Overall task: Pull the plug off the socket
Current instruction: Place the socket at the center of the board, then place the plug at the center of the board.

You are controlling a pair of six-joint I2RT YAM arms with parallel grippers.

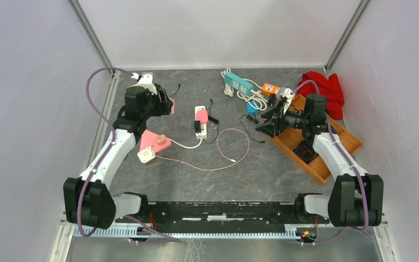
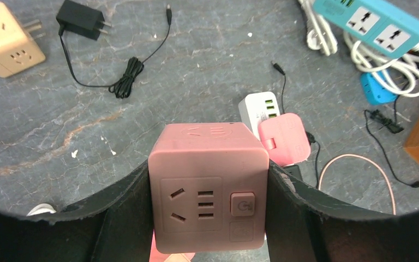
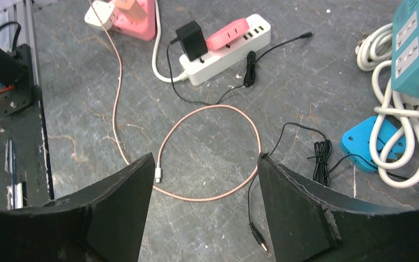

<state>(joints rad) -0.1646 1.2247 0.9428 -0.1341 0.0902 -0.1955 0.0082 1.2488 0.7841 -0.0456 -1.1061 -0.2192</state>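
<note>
My left gripper [image 2: 207, 166] is shut on a pink cube socket [image 2: 207, 185], held off the table between both fingers. Its near face shows empty holes and a power button. In the top view this gripper [image 1: 166, 102] is at the back left. A white power strip [image 1: 200, 123] lies mid-table with a pink plug [image 1: 201, 115] and a black adapter [image 1: 197, 127] seated in it. The right wrist view shows the same strip [image 3: 234, 46], pink plug [image 3: 226, 34] and adapter [image 3: 192, 39]. My right gripper [image 3: 204, 161] hangs open over a pink cable loop [image 3: 213, 153], holding nothing.
A teal power strip [image 1: 239, 83] with coiled white cord lies at the back beside a blue plug [image 3: 368, 144]. A wooden tray [image 1: 319, 174] and red cloth [image 1: 324, 87] are on the right. A beige cube socket [image 2: 5, 38], loose black adapter [image 2: 79, 19] and pink triangular piece [image 1: 153, 141] lie left.
</note>
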